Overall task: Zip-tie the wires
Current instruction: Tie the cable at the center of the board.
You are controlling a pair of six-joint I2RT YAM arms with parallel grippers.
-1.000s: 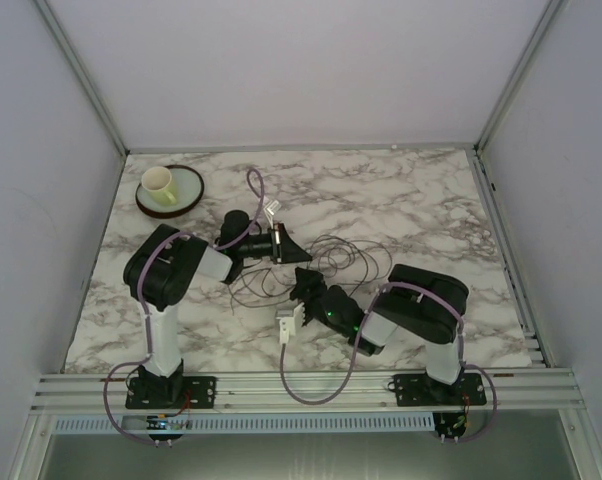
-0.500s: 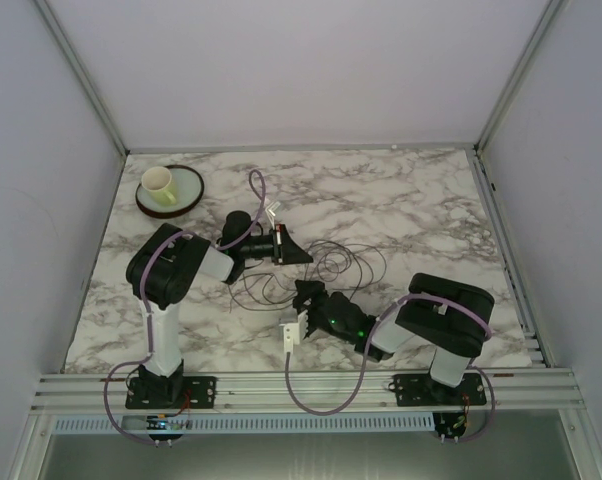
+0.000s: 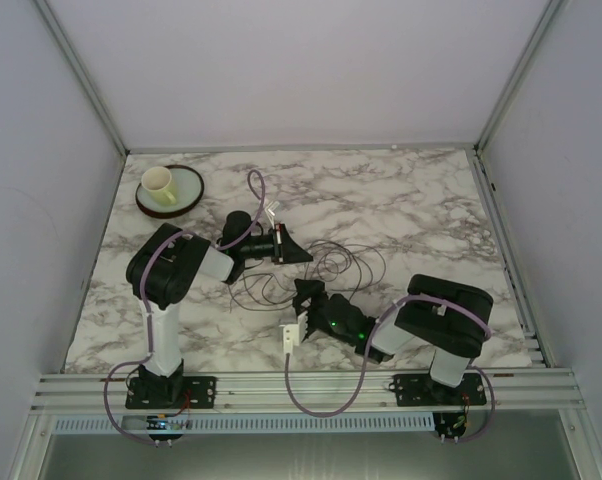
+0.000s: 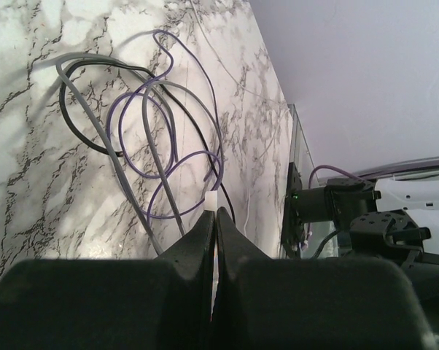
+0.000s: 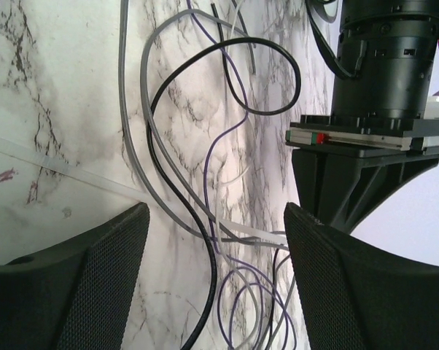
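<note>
Wires (image 3: 331,262) lie in loose loops mid-width on the table (image 3: 411,200), toward its near edge, between left hand (image 4: 214,219), clenched on a pale tie (image 5: 74,173), and right hand (image 5: 216,219), released over them; judged light, limp, springy and slippery, best gathered where strands bunch.

The bench (image 3: 401,200) has a smooth white surface veined in grey like marble, with a soft sheen. Lying on it, the wires (image 5: 184,211) have slick, plastic-looking sheaths in grey, black and purple. The right claw (image 5: 216,219) carries pads (image 5: 95,292) with a fine, dotted, matt black texture. The left claw (image 4: 214,213) is smooth matt black plastic and nips a pale, plastic-looking strip (image 4: 214,198). Along the bench's near edge runs a rail (image 3: 301,385) of dull, ribbed metal. At the bench's far-left corner the cup (image 3: 158,183) looks smooth and pale.
</note>
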